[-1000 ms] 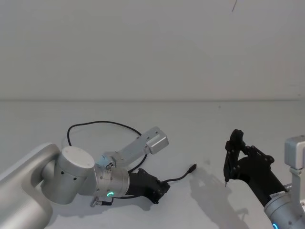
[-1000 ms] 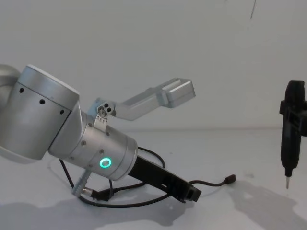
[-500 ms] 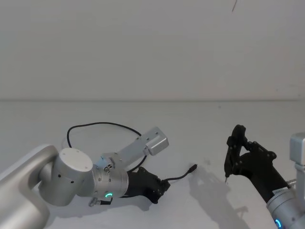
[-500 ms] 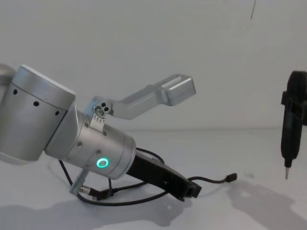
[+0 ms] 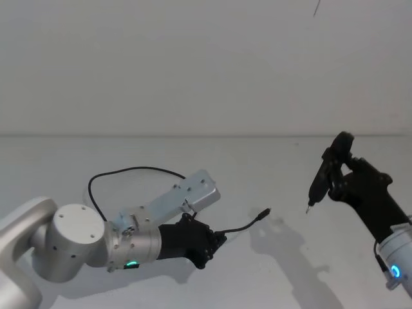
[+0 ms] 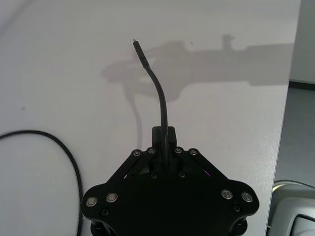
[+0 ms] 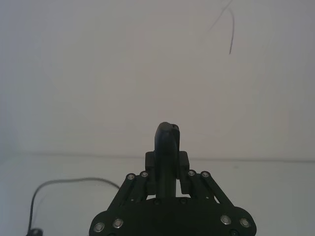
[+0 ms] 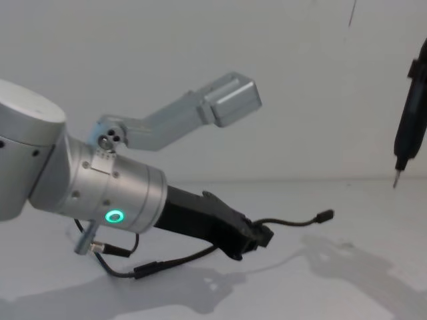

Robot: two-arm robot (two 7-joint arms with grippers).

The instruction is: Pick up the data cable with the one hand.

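One short end of the data cable (image 6: 161, 97) is seen projecting straight ahead of the left pincer (image 8: 257, 235), whose jaws are closed on the cord just behind that end. The small plug (image 5: 263, 213) is carried clear of the bench (image 5: 58, 151), pointing forward and toward the robot's right. Most of the cord's length lies the other way: it trails back from the jaws, droops to the bench below the arm and runs out in a wide loop on the robot's left, behind the wrist. The long axis of the gripped stretch is thus lined up with the pincer's own reach (the left wrist view shows the cord running out along the centre line before it bends aside). The lift is judged to turn on this relation, since the slack to be raised lies behind and to the left of the jaws, not in front of them. The right pincer (image 7: 167, 147) is held high on the robot's right, well apart from the cable, and is closed on a pen-shaped tool (image 8: 408, 127) with its tip downward. The left arm is therefore much the nearer.
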